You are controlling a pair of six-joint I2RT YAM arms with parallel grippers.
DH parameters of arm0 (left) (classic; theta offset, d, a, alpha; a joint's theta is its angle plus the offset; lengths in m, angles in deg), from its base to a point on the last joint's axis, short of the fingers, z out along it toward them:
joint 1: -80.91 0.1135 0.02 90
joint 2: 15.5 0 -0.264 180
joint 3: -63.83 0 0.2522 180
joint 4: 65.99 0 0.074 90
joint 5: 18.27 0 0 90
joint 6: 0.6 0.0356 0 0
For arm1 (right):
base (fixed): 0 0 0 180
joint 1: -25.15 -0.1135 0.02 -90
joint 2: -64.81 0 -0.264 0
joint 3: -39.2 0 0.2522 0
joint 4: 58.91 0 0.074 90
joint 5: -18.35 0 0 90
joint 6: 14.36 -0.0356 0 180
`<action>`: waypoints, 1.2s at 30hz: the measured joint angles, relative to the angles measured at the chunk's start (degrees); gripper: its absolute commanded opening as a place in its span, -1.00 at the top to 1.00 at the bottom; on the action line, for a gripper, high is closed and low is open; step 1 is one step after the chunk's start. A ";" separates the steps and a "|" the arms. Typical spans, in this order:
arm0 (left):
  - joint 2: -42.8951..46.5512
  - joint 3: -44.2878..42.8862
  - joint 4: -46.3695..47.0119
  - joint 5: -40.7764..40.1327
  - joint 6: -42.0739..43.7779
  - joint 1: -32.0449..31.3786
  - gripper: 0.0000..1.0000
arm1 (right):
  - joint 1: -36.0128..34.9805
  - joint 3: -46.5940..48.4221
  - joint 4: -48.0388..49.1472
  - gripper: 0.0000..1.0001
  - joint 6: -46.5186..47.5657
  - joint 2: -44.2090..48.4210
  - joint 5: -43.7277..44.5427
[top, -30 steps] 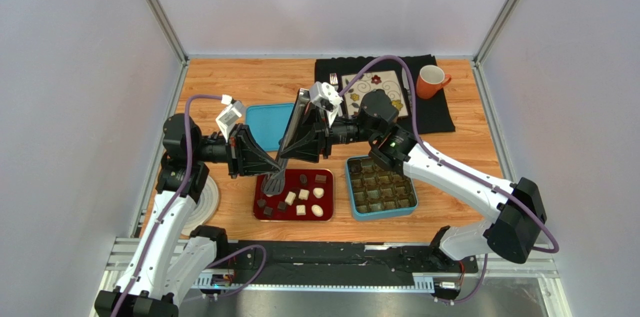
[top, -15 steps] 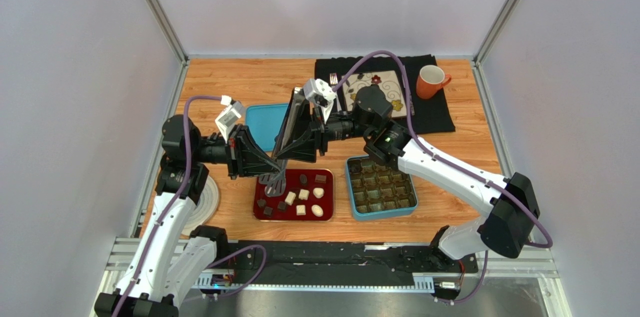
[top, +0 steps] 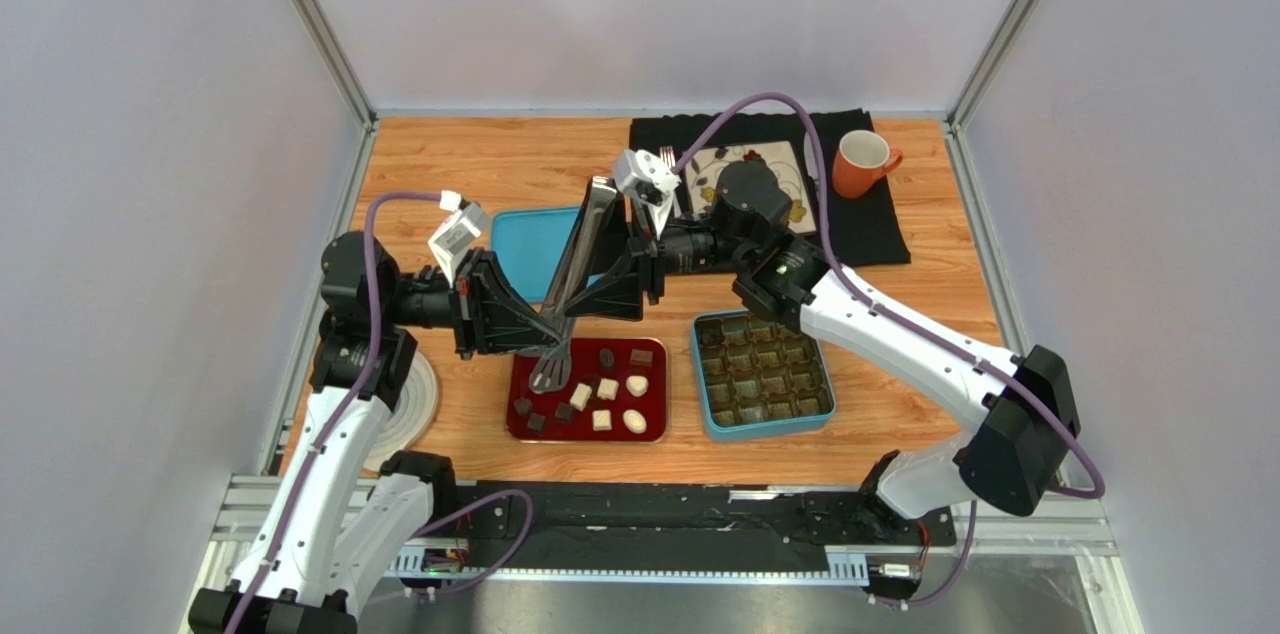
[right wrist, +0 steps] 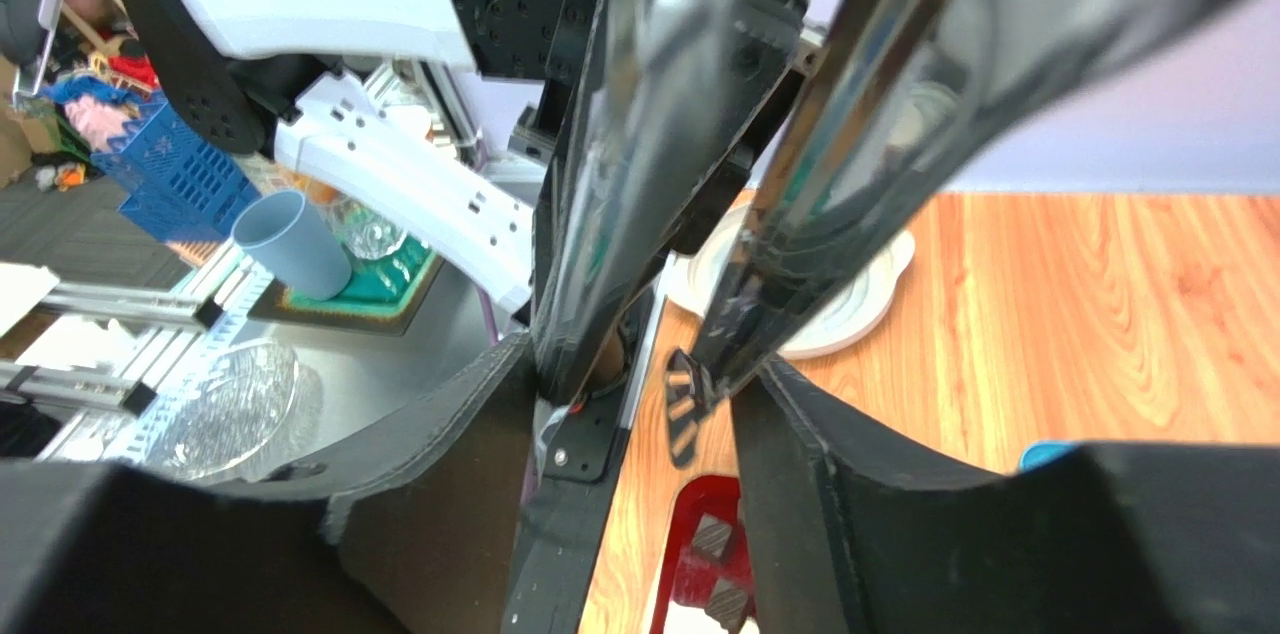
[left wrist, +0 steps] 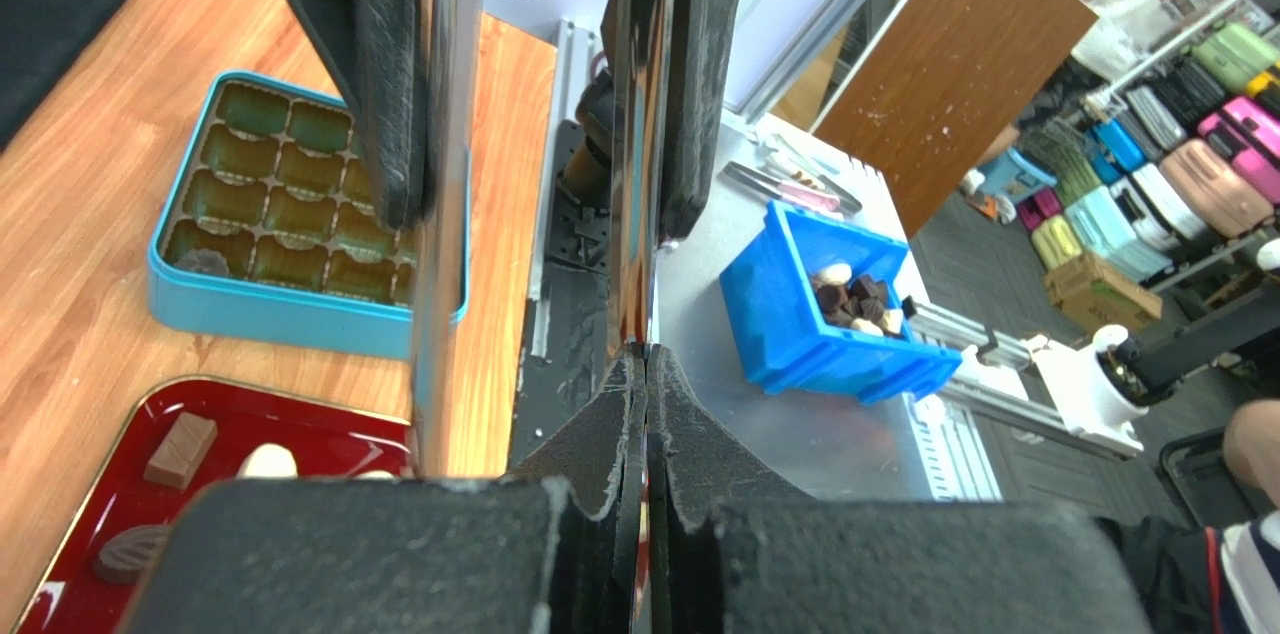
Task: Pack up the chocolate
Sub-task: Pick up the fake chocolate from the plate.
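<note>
Left hand (left wrist: pixel 648 360) is pinching shut on tongs (top: pixel 586 237) above red tray (top: pixel 658 394); right hand (right wrist: pixel 643 364) is clasping both tong arms. Chocolate (top: pixel 607 390) is lying in that tray; blue compartment box (top: pixel 763 429) beside the tray is looking unfilled, so packing seems barely started.

The top view was bright, evenly lit from above and sharp throughout; the arms cast only soft, faint shadows on the wooden surface (top: pixel 451 162); the red tray (top: pixel 589 438) showed a mild sheen; the pale walls looked flat and slightly washed out. Both wrist views bent straight lines toward their edges; in the left one the left hand (left wrist: pixel 648 364) filled the bottom as a dark, blurred mass, while the background was crisper; in the right one the tongs (right wrist: pixel 887 94) carried streaky glare, and the right hand (right wrist: pixel 649 387) sat underexposed and soft.
</note>
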 measured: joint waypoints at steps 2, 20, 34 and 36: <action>0.24 0.00 0.20 0.15 0.00 0.00 0.99 | 0.07 -0.52 3.21 -0.19 -2.25 -0.11 0.22; 1.11 0.00 0.24 0.44 -0.42 -0.02 1.00 | 0.55 -3.89 26.10 -0.21 -22.64 -4.76 -0.35; 1.16 0.00 0.59 0.17 -1.46 0.00 1.00 | 0.55 -2.97 33.92 -0.04 -30.93 -8.37 -2.89; 1.22 0.00 1.03 0.22 -1.53 0.00 1.00 | 0.55 -2.21 33.83 -0.11 -30.93 -8.61 -3.39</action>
